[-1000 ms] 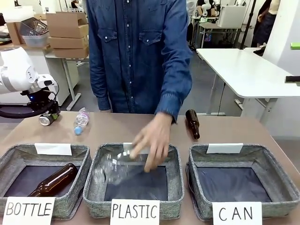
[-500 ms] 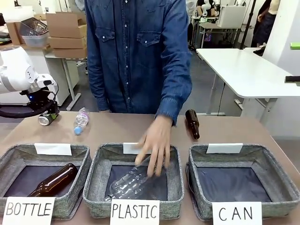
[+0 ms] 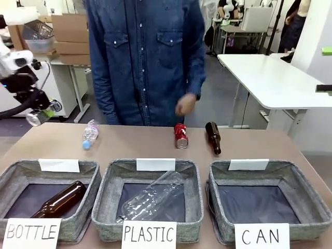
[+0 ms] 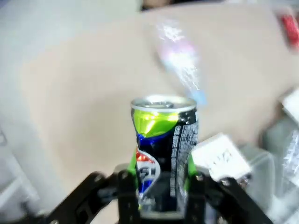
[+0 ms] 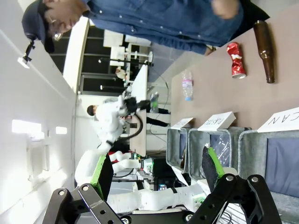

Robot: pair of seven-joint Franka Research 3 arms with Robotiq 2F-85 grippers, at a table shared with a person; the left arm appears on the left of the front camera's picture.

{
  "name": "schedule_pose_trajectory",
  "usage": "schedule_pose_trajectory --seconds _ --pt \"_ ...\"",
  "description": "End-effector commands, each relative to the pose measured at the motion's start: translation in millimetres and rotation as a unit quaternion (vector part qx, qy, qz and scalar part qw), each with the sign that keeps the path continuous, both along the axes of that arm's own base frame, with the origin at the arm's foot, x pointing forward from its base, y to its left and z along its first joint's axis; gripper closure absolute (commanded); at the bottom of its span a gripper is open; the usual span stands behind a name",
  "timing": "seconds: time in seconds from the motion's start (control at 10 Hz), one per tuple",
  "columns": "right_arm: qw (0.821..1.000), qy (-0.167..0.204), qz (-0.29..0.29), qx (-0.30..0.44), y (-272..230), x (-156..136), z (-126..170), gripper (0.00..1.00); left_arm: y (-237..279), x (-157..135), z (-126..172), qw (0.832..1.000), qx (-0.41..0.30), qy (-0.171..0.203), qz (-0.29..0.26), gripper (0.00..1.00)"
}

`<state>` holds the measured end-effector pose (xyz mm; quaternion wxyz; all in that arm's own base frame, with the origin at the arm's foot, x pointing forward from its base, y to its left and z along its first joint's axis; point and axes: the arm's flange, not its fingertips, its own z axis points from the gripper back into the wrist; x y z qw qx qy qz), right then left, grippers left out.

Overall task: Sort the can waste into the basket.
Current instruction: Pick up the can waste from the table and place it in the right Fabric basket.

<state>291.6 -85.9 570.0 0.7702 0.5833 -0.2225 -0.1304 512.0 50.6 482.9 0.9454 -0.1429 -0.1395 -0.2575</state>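
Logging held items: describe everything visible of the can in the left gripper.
The can is small, black and blue with a red-white logo, white print and a silver rim, dented near the top. The left gripper is shut on its body, green pads either side, holding it in the air by the table's far left corner.

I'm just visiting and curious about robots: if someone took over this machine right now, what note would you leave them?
The left gripper is shut on the black-blue can, held above the far left of the table.
The right gripper is open, empty.
The red can sits on the table's far side, beside a brown bottle.
The CAN basket holds no can.
Done: one can picked up.
Left: drop it in the CAN basket, then fetch the red can.
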Motion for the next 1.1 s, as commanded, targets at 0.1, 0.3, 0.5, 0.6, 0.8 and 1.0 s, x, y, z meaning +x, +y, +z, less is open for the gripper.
schedule_pose_trajectory --seconds 0.1,0.3,0.5,0.6,0.8,1.0 --pt "1.0 -0.015 0.004 0.007 0 3 1 0.0 -24 -205 25 0.951 0.029 -0.043 -0.305 0.71" --pt "1.0 -0.015 0.004 0.007 0 3 1 0.0 -31 -235 14 0.931 -0.002 -0.044 -0.362 0.71" --pt "1.0 -0.015 0.004 0.007 0 3 1 0.0 -39 -224 7 0.944 0.003 -0.018 -0.328 0.71" --pt "1.0 -0.015 0.004 0.007 0 3 1 0.0 -39 -224 7 0.944 0.003 -0.018 -0.328 0.71" --pt "1.0 0.001 0.001 0.001 0 0 0 0.0 -76 -213 -6 0.877 -0.075 -0.111 -0.461 0.61" --pt "1.0 -0.01 -0.009 -0.017 -37 -1 32 0.0 -236 -190 47 0.775 -0.1 -0.246 -0.573 0.61"
